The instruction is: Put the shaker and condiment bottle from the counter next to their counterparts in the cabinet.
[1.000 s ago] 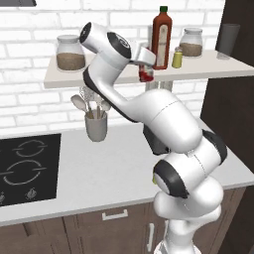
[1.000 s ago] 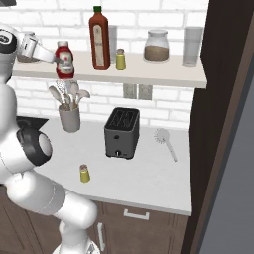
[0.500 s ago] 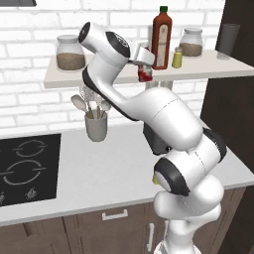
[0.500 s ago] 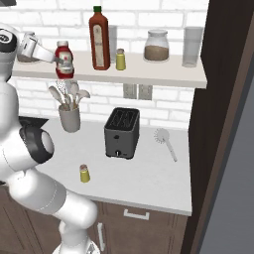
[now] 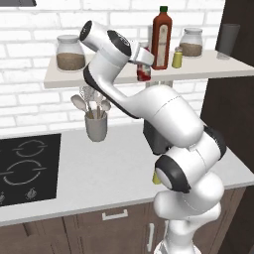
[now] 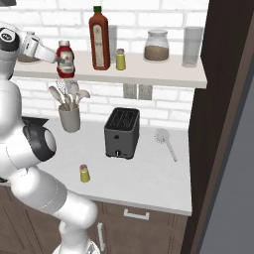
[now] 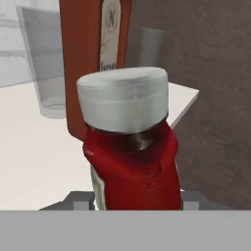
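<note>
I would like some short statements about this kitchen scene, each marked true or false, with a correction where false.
1. The tool holds the red bottle. True.
2. A shaker stands on the counter. True.
3. The toaster is on the shelf. False: it stands on the counter.
4. The tall bottle lies on its side. False: it stands upright on the shelf.
5. A second shaker stands beside the tall bottle. True.

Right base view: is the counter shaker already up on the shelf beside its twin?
No. One shaker stands on the counter left of the toaster; its twin is on the shelf.
</note>
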Tool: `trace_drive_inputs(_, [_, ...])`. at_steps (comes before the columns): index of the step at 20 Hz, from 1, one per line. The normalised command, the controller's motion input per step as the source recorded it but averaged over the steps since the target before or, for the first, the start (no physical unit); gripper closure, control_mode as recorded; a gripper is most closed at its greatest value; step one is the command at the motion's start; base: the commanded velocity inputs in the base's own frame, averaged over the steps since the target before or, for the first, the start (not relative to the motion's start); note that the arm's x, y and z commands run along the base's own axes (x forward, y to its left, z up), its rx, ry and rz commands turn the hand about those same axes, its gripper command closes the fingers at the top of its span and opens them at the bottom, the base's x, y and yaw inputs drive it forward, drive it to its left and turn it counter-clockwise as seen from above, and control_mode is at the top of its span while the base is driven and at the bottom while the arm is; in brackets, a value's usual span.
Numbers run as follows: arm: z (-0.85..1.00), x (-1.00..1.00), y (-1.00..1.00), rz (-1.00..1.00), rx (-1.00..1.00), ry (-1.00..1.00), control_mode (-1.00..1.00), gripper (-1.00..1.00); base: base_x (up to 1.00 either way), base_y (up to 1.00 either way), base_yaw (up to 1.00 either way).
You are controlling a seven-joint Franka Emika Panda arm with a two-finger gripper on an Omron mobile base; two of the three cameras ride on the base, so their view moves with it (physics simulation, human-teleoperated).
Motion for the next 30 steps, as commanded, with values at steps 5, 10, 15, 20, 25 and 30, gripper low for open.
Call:
trace_drive_inputs(5, [0.02,0.01,0.0,0.0,0.0,0.0,-1.0,1.0,0.0,0.0,0.0])
trace_drive_inputs(10, [0.18,0.17,0.0,0.0,0.03,-0.01,-1.0,1.0,0.0,0.0,0.0])
trace_drive_inputs(15, [0.25,0.14,0.0,0.0,0.01,-0.01,-1.0,1.0,0.0,0.0,0.0])
trace_drive_inputs(20, [-0.05,0.15,0.01,0.0,-0.01,-0.06,-1.0,1.0,0.0,0.0,0.0])
trace_drive_inputs(25, [-0.21,0.24,0.0,0.0,-0.04,-0.08,-1.0,1.0,0.0,0.0,0.0])
trace_drive_inputs(30, [-0.12,0.32,0.0,0.02,-0.05,-0.04,-1.0,1.0,0.0,0.0,0.0])
